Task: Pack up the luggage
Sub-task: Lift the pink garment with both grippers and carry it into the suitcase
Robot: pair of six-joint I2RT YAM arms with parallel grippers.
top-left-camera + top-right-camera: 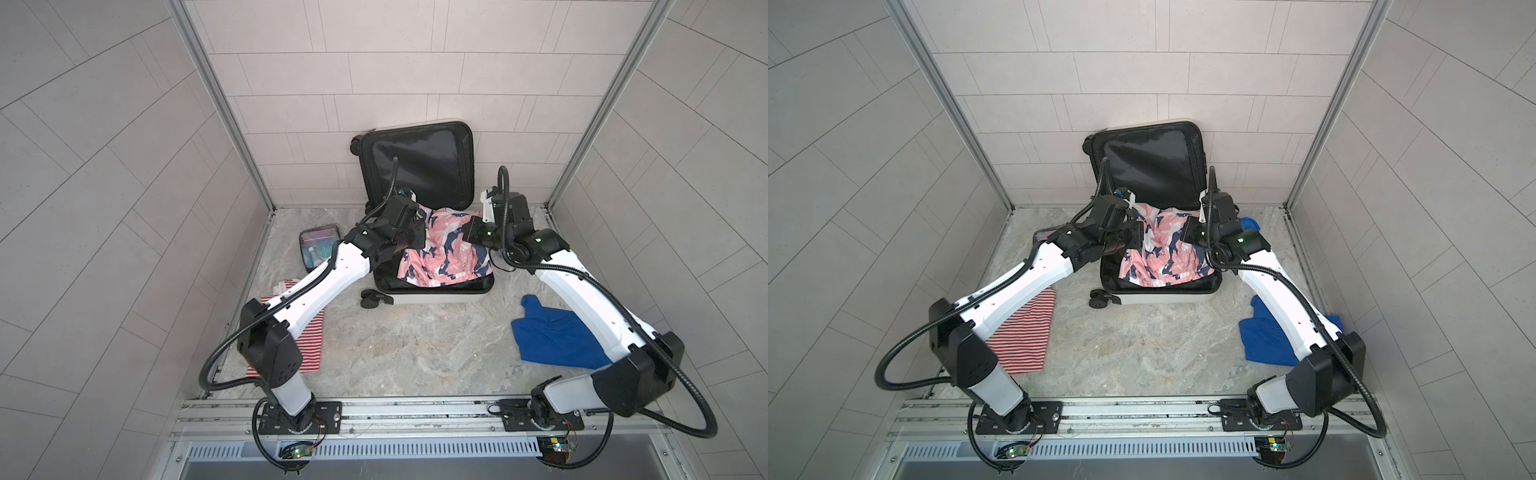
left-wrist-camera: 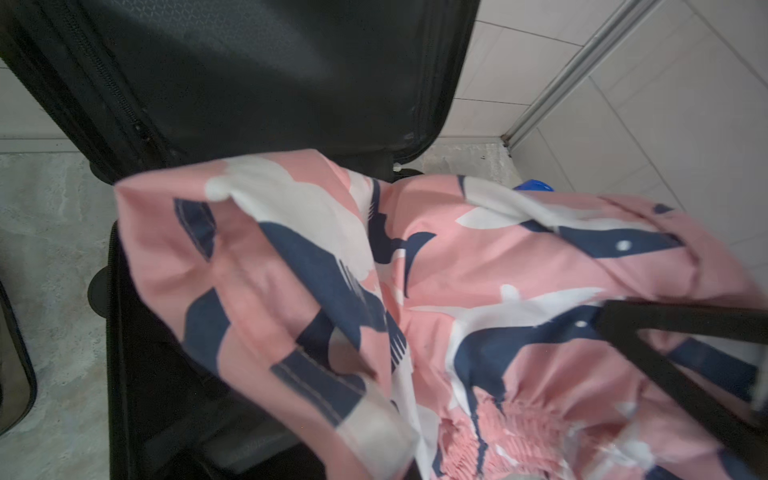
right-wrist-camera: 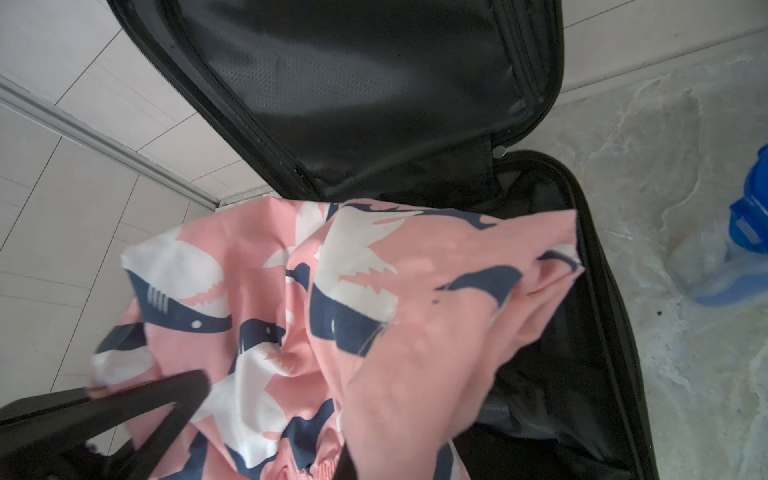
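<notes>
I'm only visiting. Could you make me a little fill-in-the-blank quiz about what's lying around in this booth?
The lid of the suitcase is ___.
The garment in the suitcase is mostly ___.
The striped cloth is red and ___.
The plain cloth on the floor is ___.
Answers: open, pink, white, blue.

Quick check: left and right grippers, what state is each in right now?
Left gripper: shut on the pink patterned garment, over the luggage.
Right gripper: shut on the same garment.
</notes>
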